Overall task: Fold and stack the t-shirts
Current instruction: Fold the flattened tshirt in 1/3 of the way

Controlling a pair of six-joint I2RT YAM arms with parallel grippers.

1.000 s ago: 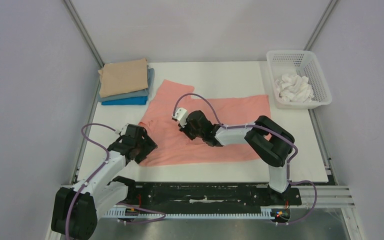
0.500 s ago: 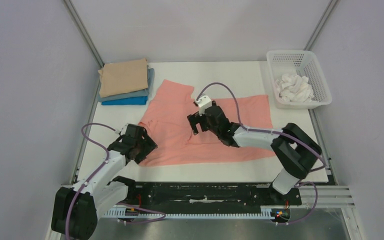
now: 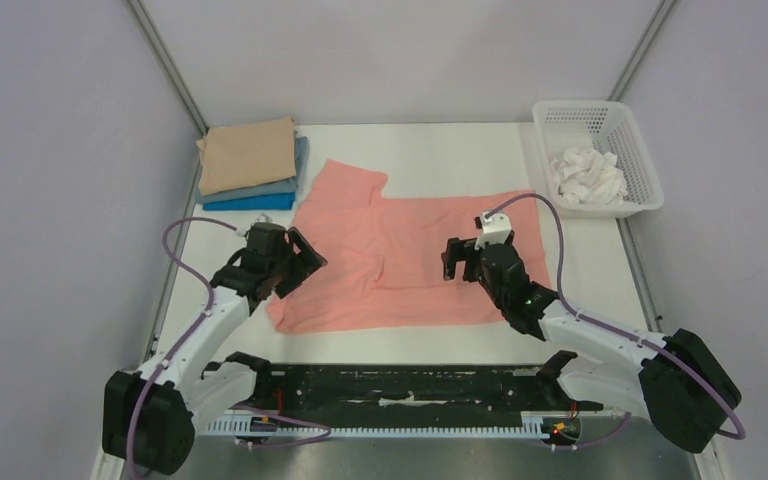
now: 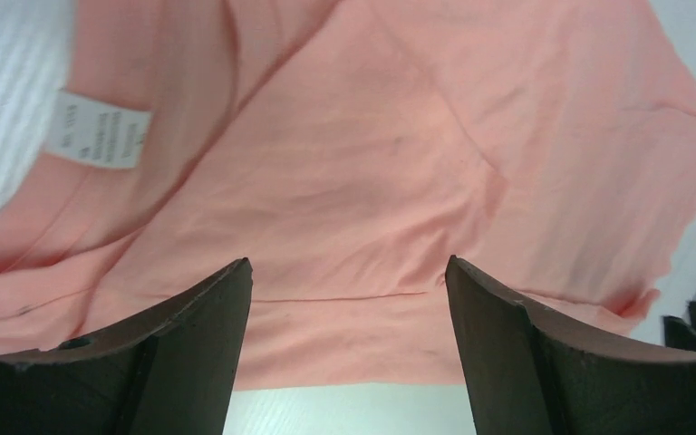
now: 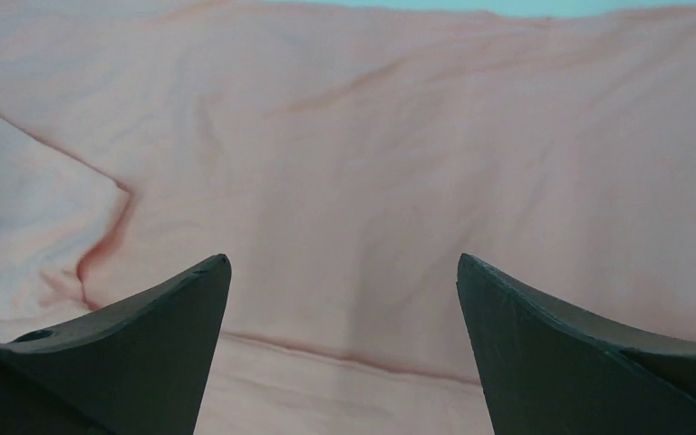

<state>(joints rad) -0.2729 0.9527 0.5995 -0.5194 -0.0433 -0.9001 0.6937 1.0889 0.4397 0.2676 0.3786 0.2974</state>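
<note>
A salmon-pink t-shirt (image 3: 410, 240) lies spread on the white table (image 3: 440, 150), with its neck label (image 4: 100, 136) showing in the left wrist view. Three folded t-shirts are stacked at the back left: tan (image 3: 248, 153) on top, grey-blue (image 3: 298, 172) under it, bright blue (image 3: 250, 202) lowest. My left gripper (image 3: 308, 260) (image 4: 349, 272) hangs open over the pink shirt's left near edge, holding nothing. Over the shirt's right half my right gripper (image 3: 453, 258) (image 5: 344, 263) is open too, with only flat cloth under its fingers.
A white mesh basket (image 3: 585, 104) stands at the back right corner with white cloths (image 3: 587, 176) bunched inside. Grey walls with metal posts close in the table on the left, back and right. Both arm bases sit on the black rail at the near edge.
My right gripper opened and drew back to the right across the pink shirt. My left gripper shifted a little toward the back and right. The shirt's left part now lies flatter.
</note>
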